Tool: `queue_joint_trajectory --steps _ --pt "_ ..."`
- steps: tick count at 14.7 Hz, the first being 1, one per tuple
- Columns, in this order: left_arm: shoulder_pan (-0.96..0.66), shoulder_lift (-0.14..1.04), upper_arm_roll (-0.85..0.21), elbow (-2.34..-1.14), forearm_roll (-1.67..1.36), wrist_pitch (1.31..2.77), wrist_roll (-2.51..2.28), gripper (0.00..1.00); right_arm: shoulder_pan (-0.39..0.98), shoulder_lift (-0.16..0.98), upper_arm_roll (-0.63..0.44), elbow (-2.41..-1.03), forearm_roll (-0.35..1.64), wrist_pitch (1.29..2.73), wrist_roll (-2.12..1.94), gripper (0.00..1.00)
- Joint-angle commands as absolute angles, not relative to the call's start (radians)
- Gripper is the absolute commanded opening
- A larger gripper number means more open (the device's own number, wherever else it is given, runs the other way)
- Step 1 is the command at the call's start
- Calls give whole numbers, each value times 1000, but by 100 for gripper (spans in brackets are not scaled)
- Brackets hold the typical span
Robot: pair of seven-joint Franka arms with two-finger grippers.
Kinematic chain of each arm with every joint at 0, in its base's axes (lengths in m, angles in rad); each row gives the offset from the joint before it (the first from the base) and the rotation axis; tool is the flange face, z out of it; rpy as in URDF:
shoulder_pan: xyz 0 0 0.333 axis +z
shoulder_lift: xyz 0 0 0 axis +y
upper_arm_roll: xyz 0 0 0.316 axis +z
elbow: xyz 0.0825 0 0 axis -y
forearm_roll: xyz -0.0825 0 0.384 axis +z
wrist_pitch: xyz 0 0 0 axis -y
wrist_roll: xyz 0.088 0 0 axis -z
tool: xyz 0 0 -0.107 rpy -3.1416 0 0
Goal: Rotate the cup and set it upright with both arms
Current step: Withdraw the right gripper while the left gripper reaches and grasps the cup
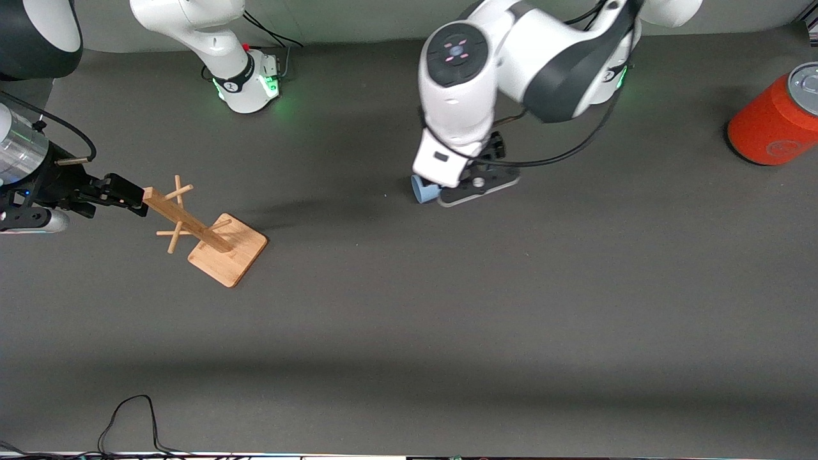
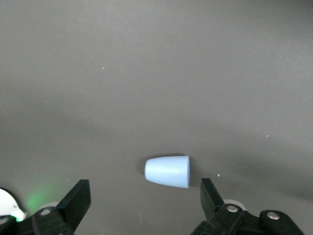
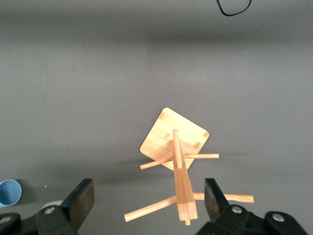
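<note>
The small light blue cup [image 1: 422,190] lies on its side on the dark table, partly hidden under the left arm's hand. In the left wrist view the cup [image 2: 167,171] lies between the fingers' lines, closer to one finger [image 2: 210,196]. My left gripper [image 1: 450,191] is high over the cup, open and empty [image 2: 145,198]. My right gripper [image 1: 124,190] is open at the right arm's end of the table, over the top of a wooden peg rack [image 1: 204,230]. Its fingers are above the post top [image 3: 146,198]. The cup also shows in the right wrist view [image 3: 10,192].
The wooden peg rack [image 3: 173,139] stands upright on a square base with several pegs. A large orange can [image 1: 776,121] with a grey lid lies at the left arm's end. A black cable [image 1: 128,415] loops at the table edge nearest the front camera.
</note>
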State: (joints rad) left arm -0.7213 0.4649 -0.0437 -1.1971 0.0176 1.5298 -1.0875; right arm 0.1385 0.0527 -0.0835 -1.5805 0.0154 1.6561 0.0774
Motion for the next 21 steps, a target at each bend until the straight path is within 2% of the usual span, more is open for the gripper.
queue_joint_trajectory --steps 1,7,12,21 --pt "-800 576 -23 -1068 61 1494 -1169 100 146 83 -95 -1548 11 1652 49 100" --pt "-936 727 -25 -1061 156 1479 -1246 100 146 75 -153 -1537 12 1640 -59 100" --pt "-1017 811 -23 -1138 189 1485 -1276 100 147 72 -170 -1537 12 1612 -120 100" --pt "-1029 933 -25 -1141 238 1500 -1301 100 152 87 -167 -1536 12 1623 -117 100"
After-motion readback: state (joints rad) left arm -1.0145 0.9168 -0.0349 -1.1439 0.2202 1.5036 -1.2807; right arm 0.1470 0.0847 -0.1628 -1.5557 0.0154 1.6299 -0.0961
